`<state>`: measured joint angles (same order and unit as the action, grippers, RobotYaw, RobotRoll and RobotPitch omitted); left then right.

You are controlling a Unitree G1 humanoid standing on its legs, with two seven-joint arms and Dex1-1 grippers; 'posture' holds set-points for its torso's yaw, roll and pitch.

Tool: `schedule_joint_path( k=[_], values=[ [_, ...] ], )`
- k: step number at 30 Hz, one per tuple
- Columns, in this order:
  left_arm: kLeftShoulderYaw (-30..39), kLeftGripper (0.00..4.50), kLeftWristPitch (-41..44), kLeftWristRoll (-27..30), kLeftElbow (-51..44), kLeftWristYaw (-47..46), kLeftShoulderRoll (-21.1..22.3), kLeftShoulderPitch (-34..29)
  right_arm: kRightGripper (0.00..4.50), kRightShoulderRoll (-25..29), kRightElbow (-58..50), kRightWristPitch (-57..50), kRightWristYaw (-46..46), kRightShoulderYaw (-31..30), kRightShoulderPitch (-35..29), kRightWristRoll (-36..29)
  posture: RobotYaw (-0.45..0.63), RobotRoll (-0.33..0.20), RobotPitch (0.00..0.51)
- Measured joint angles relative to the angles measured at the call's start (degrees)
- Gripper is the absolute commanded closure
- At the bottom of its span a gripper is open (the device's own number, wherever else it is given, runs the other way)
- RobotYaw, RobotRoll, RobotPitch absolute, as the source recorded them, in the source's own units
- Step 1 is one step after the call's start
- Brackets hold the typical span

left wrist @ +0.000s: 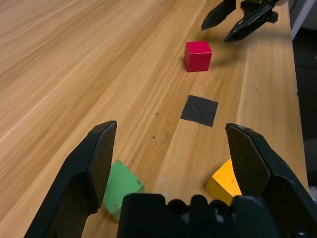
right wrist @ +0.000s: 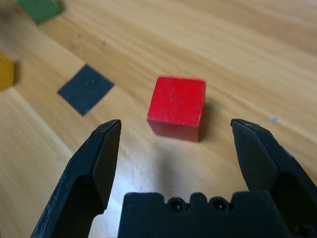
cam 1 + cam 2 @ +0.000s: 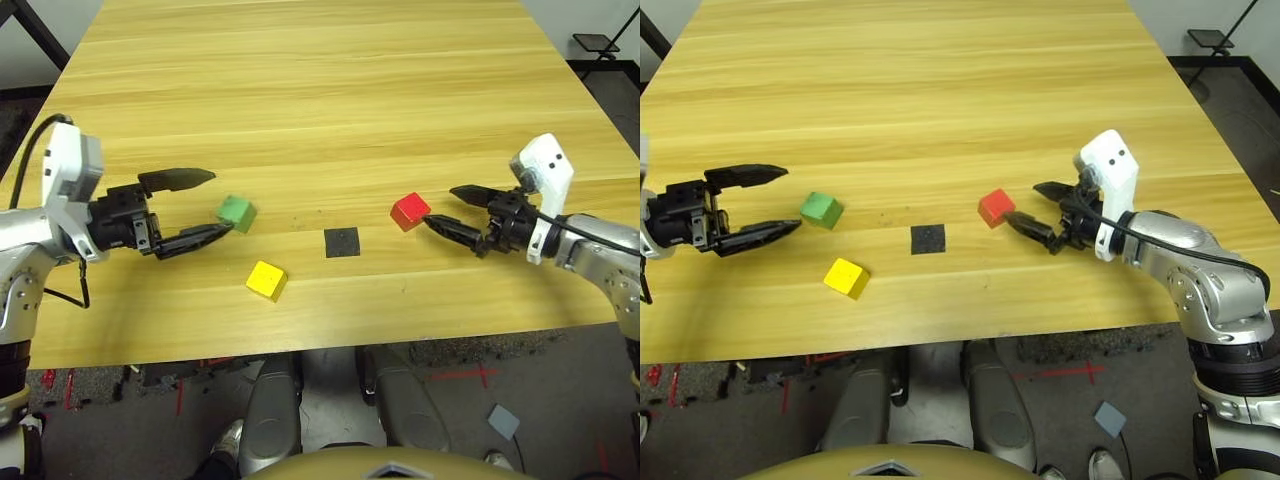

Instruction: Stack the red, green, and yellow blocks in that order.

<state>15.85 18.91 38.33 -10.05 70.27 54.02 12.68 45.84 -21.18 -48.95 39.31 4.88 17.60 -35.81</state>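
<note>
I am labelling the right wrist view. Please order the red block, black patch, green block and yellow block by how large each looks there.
1. Red block, nearest the camera.
2. Black patch.
3. Green block, cut by the picture's edge.
4. Yellow block, also cut.
The last two are partly out of frame, so their order is unsure.

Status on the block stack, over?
Left gripper open beside green block. Right gripper open, at red block, not gripping. Yellow block loose near table edge; nothing stacked. Black patch between blocks, path clear.

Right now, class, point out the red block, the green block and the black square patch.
red block [image 3: 410, 211], left eye view, top face.
green block [image 3: 236, 213], left eye view, top face.
black square patch [image 3: 342, 242], left eye view, its centre.
</note>
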Motion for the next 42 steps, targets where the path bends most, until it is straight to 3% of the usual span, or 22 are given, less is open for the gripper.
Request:
schedule_joint_path(
  k=[21, 24, 29, 37, 42],
  values=[
    [2.38, 0.02, 4.23, 1.59, -8.41, -4.46, -0.30, -3.22, 0.00, -11.83, 9.57, 7.01, -1.49, -8.29, 7.13, 11.27, 0.06, -0.139, 0.228],
    [2.38, 0.00, 5.18, 2.40, -9.45, -5.46, -0.39, -3.06, 0.57, -12.88, 10.15, 7.26, -2.01, -8.57, 7.46, 12.76, 0.06, -0.140, 0.229],
    [2.38, 0.00, 5.56, 2.56, -9.86, -5.91, -0.39, -2.81, 2.36, -12.31, 10.16, 7.14, -1.31, -9.39, 8.04, 14.49, 0.06, -0.140, 0.229],
    [1.57, 0.00, 5.57, 2.52, -9.51, -5.82, -0.39, -0.85, 2.44, -10.02, 12.06, 4.83, 4.07, -10.41, 11.89, 14.34, 0.03, -0.152, 0.220],
    [-0.87, 0.00, 5.38, 1.99, -7.16, -4.26, -0.41, 3.26, 2.44, -5.38, 20.15, 13.70, 23.61, -17.85, 23.77, 15.49, 0.05, -0.158, 0.208]
  ],
)
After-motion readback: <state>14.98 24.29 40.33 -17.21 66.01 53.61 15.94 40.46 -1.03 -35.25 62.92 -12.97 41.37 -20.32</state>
